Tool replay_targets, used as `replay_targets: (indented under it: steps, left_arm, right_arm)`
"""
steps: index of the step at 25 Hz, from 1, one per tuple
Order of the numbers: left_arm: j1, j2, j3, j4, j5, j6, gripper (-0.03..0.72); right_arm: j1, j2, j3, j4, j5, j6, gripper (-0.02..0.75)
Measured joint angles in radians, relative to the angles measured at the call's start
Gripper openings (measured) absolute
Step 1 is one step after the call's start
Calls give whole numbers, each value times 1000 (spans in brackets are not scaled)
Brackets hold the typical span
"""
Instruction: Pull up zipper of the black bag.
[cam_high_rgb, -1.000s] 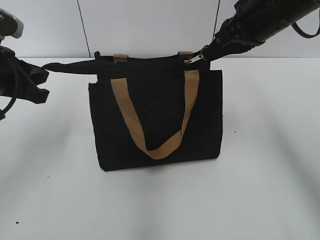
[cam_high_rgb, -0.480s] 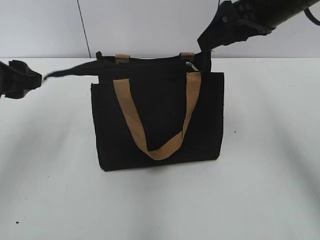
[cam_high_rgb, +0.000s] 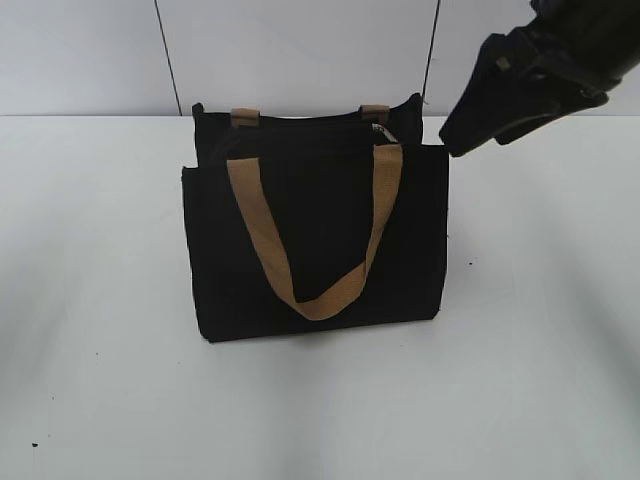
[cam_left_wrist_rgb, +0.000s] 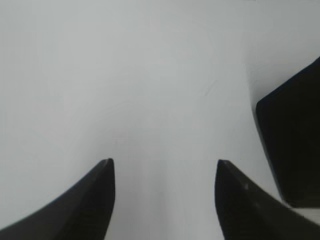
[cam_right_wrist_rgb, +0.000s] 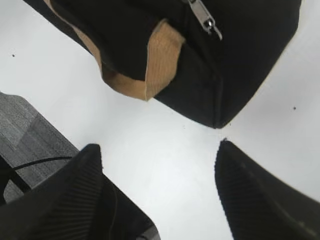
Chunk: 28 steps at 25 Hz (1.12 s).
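A: Black fabric, boxy: the black bag (cam_high_rgb: 315, 240) stands upright on the white table (cam_high_rgb: 520, 380), tan webbing handle (cam_high_rgb: 310, 235) looped down its front panel. Second tan handle (cam_high_rgb: 244, 117) shows only as tabs at the top rim.

B: Right gripper (cam_right_wrist_rgb: 157, 192)?

A: Spread apart, holding nothing. Bare table between its fingers (cam_right_wrist_rgb: 65, 200). It hangs up off the bag's top right corner, apart from it, not touching.

B: Zipper (cam_right_wrist_rgb: 204, 16)?

A: Silver slider on the black zip strip, ahead of the right gripper's tips and a little toward its right finger. On the exterior view it's a small glint at the bag's top right end, near the handle tab. Can't make out the pull's shape.

B: Left gripper (cam_left_wrist_rgb: 165, 197)?

A: Released too, fingers wide, empty, only white table between them. Bag's dark edge sits off past its right finger, well apart. Not visible on the exterior view.
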Motion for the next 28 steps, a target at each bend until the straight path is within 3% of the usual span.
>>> replay_targets:
  steps: [8, 14, 21, 28]
  left_arm:
    - [0, -297, 0, -175, 371, 175, 487]
    - [0, -506, 0, -199, 541, 237, 487]
    - [0, -697, 71, -209, 630, 291, 487]
    - [0, -822, 127, -256, 622, 396, 487]
  right_arm:
    - [0, -221, 222, -48, -1, 86, 537]
    - [0, -469, 424, -90, -98, 143, 537]
    - [0, -810, 656, -195, -166, 262, 537]
    - [0, -1086, 747, -331, -113, 351, 537]
